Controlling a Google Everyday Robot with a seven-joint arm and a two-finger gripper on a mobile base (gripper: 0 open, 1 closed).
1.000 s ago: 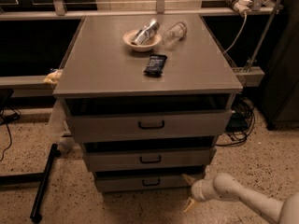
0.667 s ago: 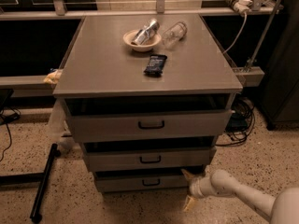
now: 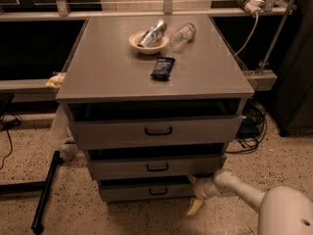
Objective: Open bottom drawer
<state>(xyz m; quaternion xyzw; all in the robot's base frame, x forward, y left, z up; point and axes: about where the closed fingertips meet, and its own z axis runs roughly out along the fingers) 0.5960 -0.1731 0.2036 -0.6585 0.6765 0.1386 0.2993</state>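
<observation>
The bottom drawer (image 3: 146,191) is the lowest and smallest grey front of the cabinet, with a small black handle (image 3: 158,191) at its centre. It stands slightly out, with a dark gap above it. My gripper (image 3: 195,194) is on the end of the white arm (image 3: 244,192) that comes in from the lower right. It is at the drawer's right end, near the floor. One pale finger (image 3: 194,207) hangs down below the drawer's corner.
The middle drawer (image 3: 156,166) and top drawer (image 3: 156,130) are above. On the cabinet top (image 3: 107,67) are a bowl (image 3: 148,40) holding a can, a clear bottle (image 3: 182,34) and a dark packet (image 3: 162,67). Cables (image 3: 252,126) lie right; a black bar (image 3: 45,192) lies left.
My arm has moved left, with the gripper still at the bottom drawer's right end.
</observation>
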